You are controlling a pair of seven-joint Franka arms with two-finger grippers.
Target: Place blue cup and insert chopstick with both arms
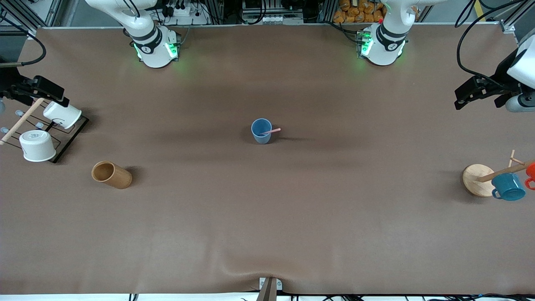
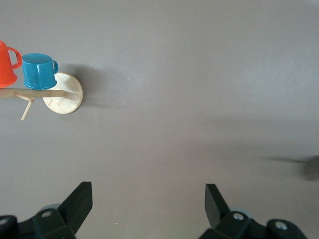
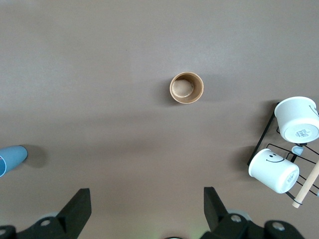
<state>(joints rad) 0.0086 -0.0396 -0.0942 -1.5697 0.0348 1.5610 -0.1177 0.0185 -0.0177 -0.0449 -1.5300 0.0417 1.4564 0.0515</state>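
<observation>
The blue cup (image 1: 261,138) stands upright in the middle of the table. The pale-pink chopstick (image 1: 271,131) rests in it, its top leaning over the rim toward the left arm's end. The cup's edge also shows in the right wrist view (image 3: 10,159). My left gripper (image 1: 462,99) is up in the air over the left arm's end of the table, open and empty (image 2: 148,191). My right gripper (image 1: 58,97) is up in the air over the white-mug rack at the right arm's end, open and empty (image 3: 147,195).
A brown wooden cylinder (image 1: 112,174) (image 3: 186,88) stands toward the right arm's end, beside a wire rack with two white mugs (image 1: 37,145) (image 3: 274,171). A wooden mug tree (image 1: 476,179) (image 2: 62,99) with a teal mug (image 1: 508,187) (image 2: 39,71) and an orange mug (image 1: 531,172) stands at the left arm's end.
</observation>
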